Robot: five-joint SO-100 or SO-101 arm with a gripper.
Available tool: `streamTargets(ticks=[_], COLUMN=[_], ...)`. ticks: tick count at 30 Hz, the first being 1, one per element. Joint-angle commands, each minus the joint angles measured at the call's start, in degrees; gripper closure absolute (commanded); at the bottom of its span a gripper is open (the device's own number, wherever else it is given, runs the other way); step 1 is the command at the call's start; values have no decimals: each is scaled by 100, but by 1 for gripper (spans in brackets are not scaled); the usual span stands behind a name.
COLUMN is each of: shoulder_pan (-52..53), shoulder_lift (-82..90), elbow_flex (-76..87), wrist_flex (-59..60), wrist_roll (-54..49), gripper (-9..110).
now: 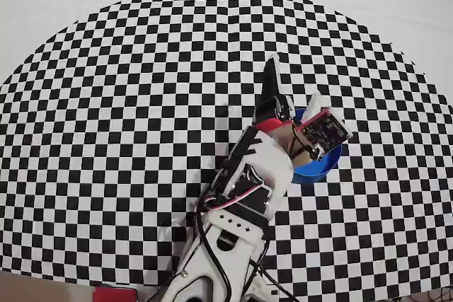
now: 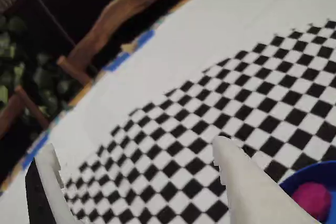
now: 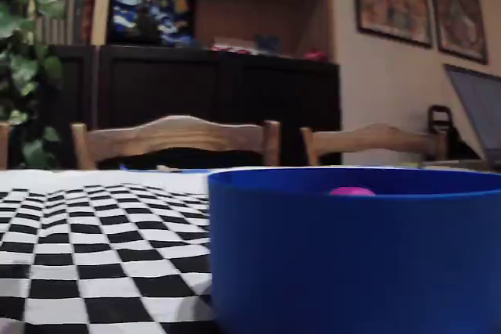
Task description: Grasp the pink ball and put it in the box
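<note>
- Inside the box [image 2: 310,174], at the lower right corner of the wrist view, lies the pink ball [image 2: 312,199]; it rests on the blue bottom and no finger touches it.
- From the gripper [image 2: 142,182], the ball lies to the right and below in the wrist view, outside the gap between the two fingers, so I judge that the putting step is already done and the arm only needs to go away from the box.
- The gripper is released: its two white fingers stand well apart and hold nothing, with only checkered cloth [image 2: 220,119] showing between them.
- The ball has no long axis, because it is a sphere.
- Seen in the overhead view, the arm [image 1: 244,196] covers most of the box [image 1: 322,170]; only a blue arc of the rim shows on the right side of the wrist, and the ball is hidden there.
- Seen in the fixed view, the near wall of the box [image 3: 352,256] fills the foreground, and only the top of the pink ball [image 3: 352,191] shows above the rim.
- The fixed view does not show the gripper at all, and its far rim is hard to make out.
</note>
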Motion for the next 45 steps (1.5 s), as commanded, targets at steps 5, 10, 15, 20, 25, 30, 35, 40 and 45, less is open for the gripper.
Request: streamTargets(ticks=[5, 10, 15, 20, 25, 30, 35, 40, 45], shoulder_pan=[-809, -1424, -2013, -2426, -2549, -2619, -2637, -2593, -2584], shoulder_lift=[642, 1063, 1529, 1881, 2057, 2206, 2206, 2206, 2206], elbow_flex=[-220, -220, -272, -272, -272, -255, -202, -193, -9], wrist_flex=[422, 853, 1635, 2443, 3472, 4412, 4948, 5335, 5458], wrist_roll=[1828, 3015, 3850, 4544, 5177, 5502, 5555, 5537, 5458], gripper=[70, 77, 92, 101, 101, 101, 101, 101, 101])
